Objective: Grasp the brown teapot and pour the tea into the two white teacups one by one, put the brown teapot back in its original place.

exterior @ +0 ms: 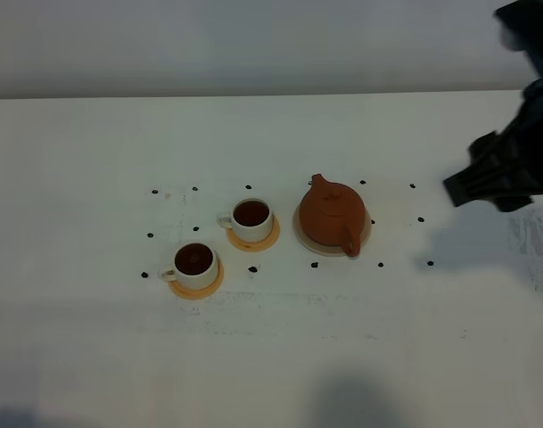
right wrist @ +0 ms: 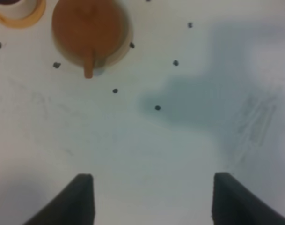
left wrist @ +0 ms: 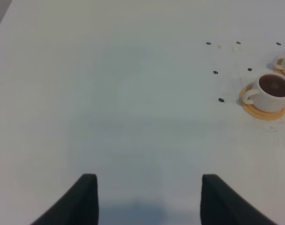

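The brown teapot (exterior: 332,216) stands upright on the pale cream saucer (exterior: 307,242) right of the table's middle, lid on, untouched. It also shows in the right wrist view (right wrist: 88,30) on the saucer (right wrist: 127,41). Two white teacups, one (exterior: 251,217) nearer the teapot and one (exterior: 195,261) further left and forward, each hold dark tea on an orange coaster (exterior: 202,288). My right gripper (exterior: 463,185) is open and empty, raised to the right of the teapot; its jaws show in the right wrist view (right wrist: 151,197). My left gripper (left wrist: 149,197) is open and empty over bare table, left of a cup (left wrist: 271,91).
Small dark dots (exterior: 380,264) are scattered on the white table (exterior: 93,178) around the cups and teapot. The right arm's shadow (exterior: 485,241) falls on the table right of the teapot. The table's far edge (exterior: 253,96) runs along the back.
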Controlling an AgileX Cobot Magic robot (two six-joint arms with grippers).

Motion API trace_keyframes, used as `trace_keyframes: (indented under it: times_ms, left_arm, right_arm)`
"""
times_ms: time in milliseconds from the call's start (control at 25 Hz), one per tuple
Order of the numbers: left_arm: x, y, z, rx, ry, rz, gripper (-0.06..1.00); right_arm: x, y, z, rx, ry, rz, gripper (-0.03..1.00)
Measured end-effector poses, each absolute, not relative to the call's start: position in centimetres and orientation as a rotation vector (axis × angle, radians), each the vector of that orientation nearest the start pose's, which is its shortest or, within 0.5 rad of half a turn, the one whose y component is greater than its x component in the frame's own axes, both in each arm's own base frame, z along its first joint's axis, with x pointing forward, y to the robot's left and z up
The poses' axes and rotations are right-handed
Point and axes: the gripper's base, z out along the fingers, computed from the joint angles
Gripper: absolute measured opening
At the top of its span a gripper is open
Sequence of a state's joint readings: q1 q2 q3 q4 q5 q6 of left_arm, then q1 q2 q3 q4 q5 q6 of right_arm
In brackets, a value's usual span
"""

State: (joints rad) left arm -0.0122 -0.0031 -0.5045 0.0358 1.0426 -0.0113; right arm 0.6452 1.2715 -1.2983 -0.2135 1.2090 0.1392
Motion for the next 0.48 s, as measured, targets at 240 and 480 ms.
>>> trace_keyframes:
  times_ms: [240, 480]
  left_arm:
    - [-0.5, 0.3, 28.0, 0.0, 2.018, 0.028, 0.5]
    - [-0.5, 0.3, 28.0, 0.0, 2.018, 0.028, 0.5]
  right_arm:
    - [17.2, 10.6, 40.8, -0.635, 2.407, 0.034, 0.5]
    - [15.1, 9.0, 42.5, -0.586, 2.331, 0.078, 0.45]
